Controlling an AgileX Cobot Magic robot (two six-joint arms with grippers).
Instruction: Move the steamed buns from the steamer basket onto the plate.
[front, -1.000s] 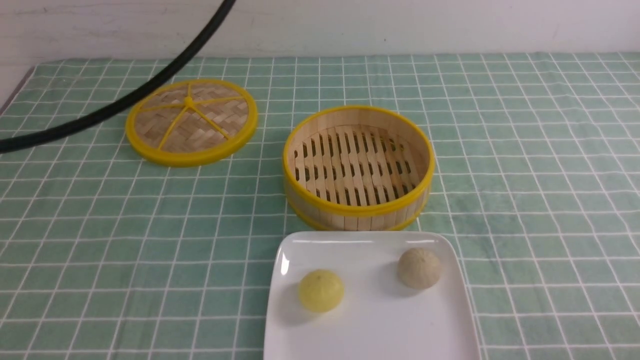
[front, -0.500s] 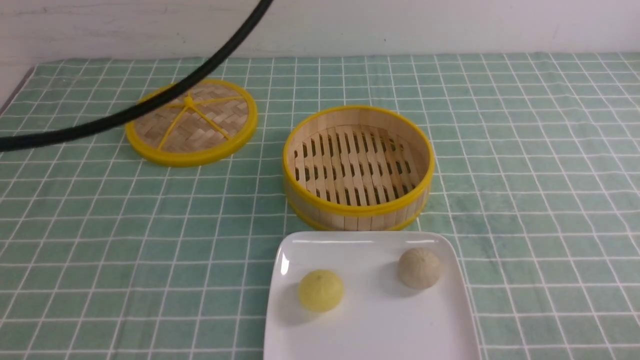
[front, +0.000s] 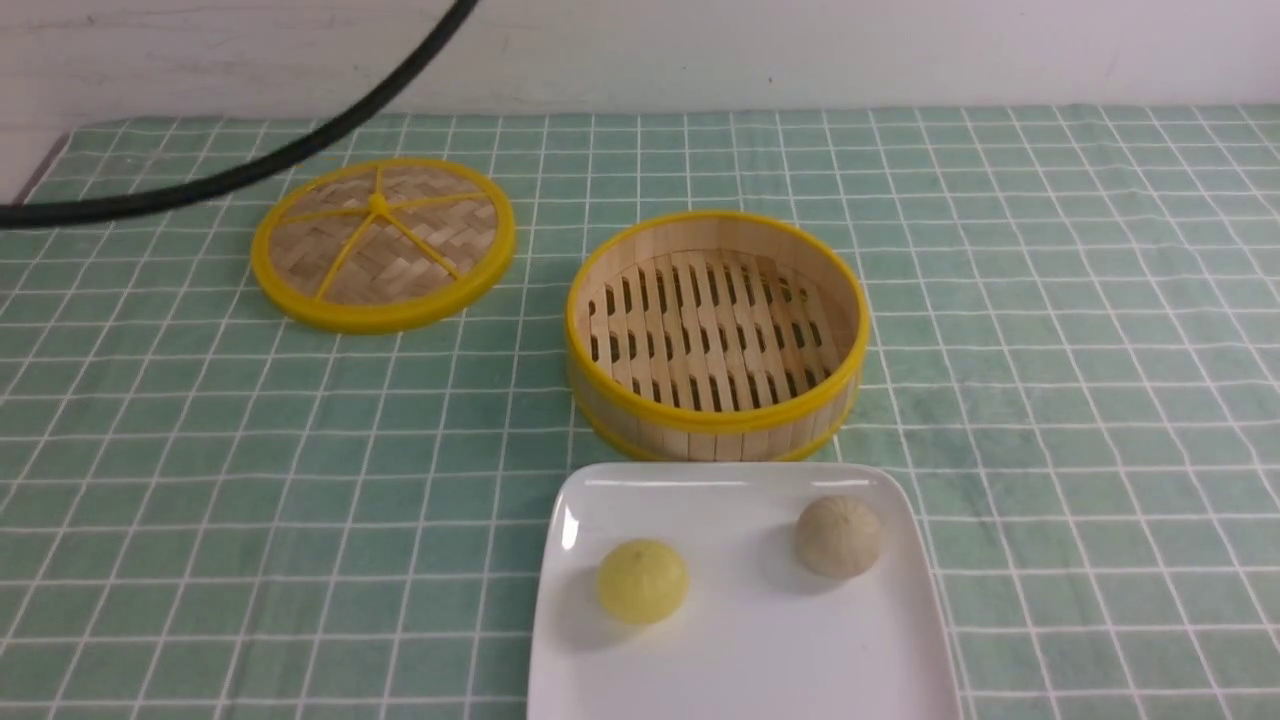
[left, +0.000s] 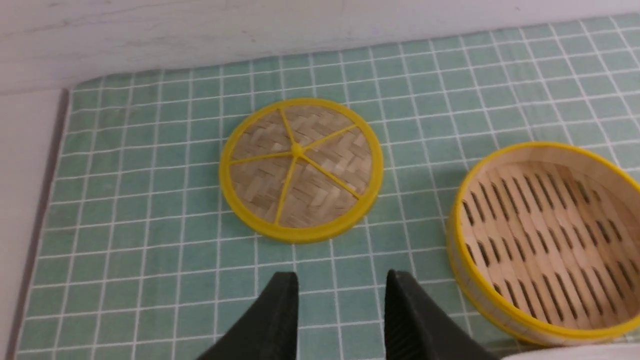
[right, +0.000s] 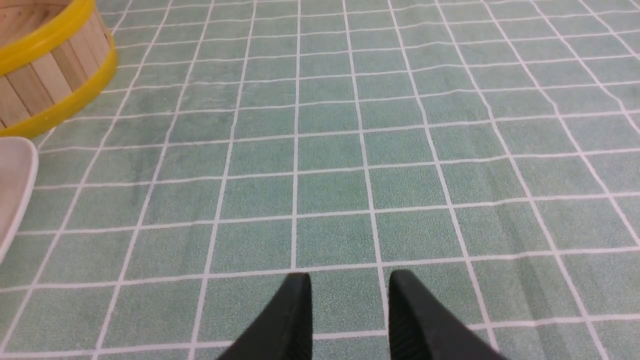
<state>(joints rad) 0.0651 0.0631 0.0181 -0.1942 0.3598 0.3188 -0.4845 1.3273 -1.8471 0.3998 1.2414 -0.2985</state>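
Both steamed buns lie on the white square plate (front: 740, 660) at the front of the table: a pale yellow one (front: 642, 580) on its left and an off-white beige one (front: 838, 536) on its right. Just behind the plate stands the steamer basket (front: 715, 425), its slatted floor bare. Neither gripper appears in the front view. In the left wrist view my left gripper (left: 341, 280) is open over the cloth, in front of the lid and left of the basket (left: 545, 200). My right gripper (right: 349, 280) is open above bare cloth, well to the side of the basket (right: 45, 75) and the plate's corner (right: 12, 185).
The basket's flat woven lid (front: 382, 243) with yellow rim lies on the cloth at the back left. A black cable (front: 250, 165) arcs across the upper left of the front view. Green checked cloth (front: 1050, 350) covers the table up to the white wall.
The black cable has swung; its left end now hangs higher in the front view. Buns, plate, basket and lid have not moved.
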